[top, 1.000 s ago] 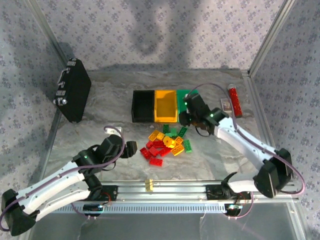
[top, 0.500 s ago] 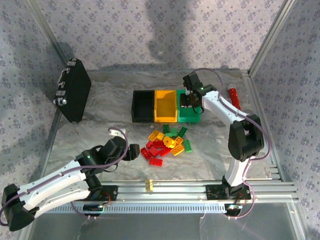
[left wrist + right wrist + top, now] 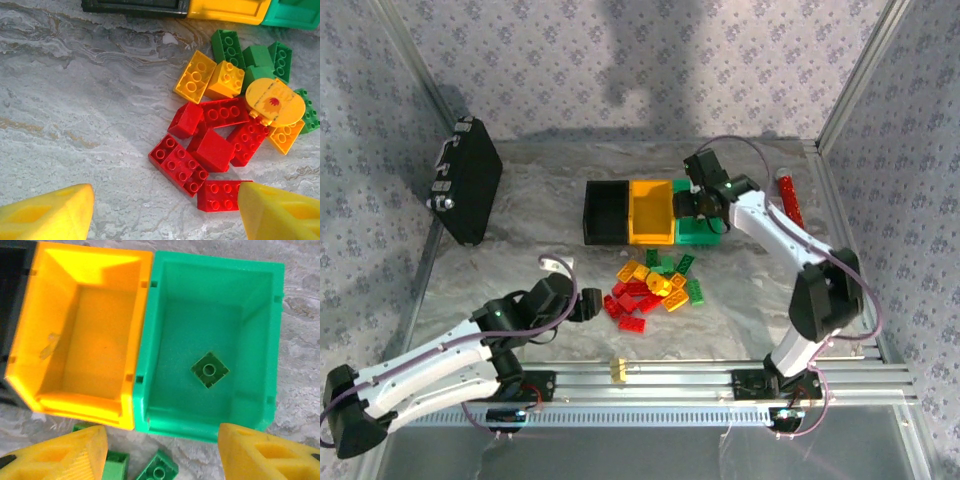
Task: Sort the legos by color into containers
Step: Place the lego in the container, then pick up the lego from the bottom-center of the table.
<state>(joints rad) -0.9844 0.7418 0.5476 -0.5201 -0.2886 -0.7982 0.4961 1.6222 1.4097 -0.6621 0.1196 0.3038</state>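
Marbled table [image 3: 520,250]: carries all items.

Containers [image 3: 632,212]: three open-topped bins joined in a row, black, orange-yellow and green, standing at centre rear of the table.

Right gripper [image 3: 160,450]: above the near wall of the green bin [image 3: 260,315], yellow fingers apart, nothing between them.

Left gripper [image 3: 162,215]: fingers apart and empty, hovering to the left of the pile.

Legos [image 3: 650,285]: a loose heap of red, yellow-orange and green studded bricks on the table just in front of the bins, with reds nearest the arms and greens toward the bins.

One small green square brick [image 3: 210,370] lies alone on the green bin's floor, turned diagonally.
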